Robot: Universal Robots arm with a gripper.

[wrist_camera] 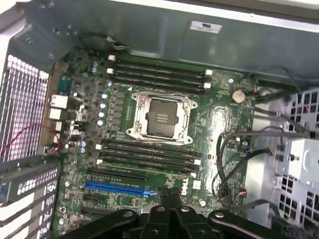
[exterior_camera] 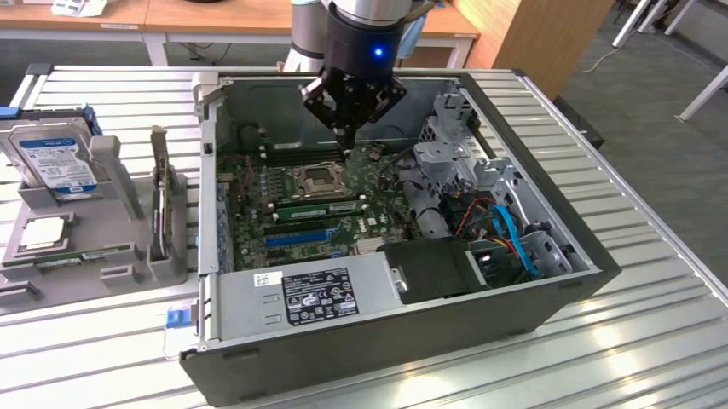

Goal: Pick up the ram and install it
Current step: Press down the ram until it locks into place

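The ram (exterior_camera: 82, 255) is a narrow green stick lying flat in a grey holder (exterior_camera: 114, 277), on the table at the exterior view's left, outside the computer case. My gripper (exterior_camera: 344, 129) hangs inside the open case (exterior_camera: 534, 281), above the motherboard near its far edge and well away from the ram. In the wrist view the gripper (wrist_camera: 169, 198) has its black fingers pressed together with nothing between them. Under it lie long black memory slots (wrist_camera: 149, 155) on the near side of the processor socket (wrist_camera: 160, 117), and more slots (wrist_camera: 157, 75) on the far side.
A blue-labelled hard drive (exterior_camera: 54, 160) stands in the grey holder. A card (exterior_camera: 159, 204) stands upright beside it. The case holds a power supply (exterior_camera: 319, 294), a drive cage (exterior_camera: 449, 158) and loose cables (exterior_camera: 506, 234) at the exterior view's right. The slatted table (exterior_camera: 637, 324) surrounds the case.
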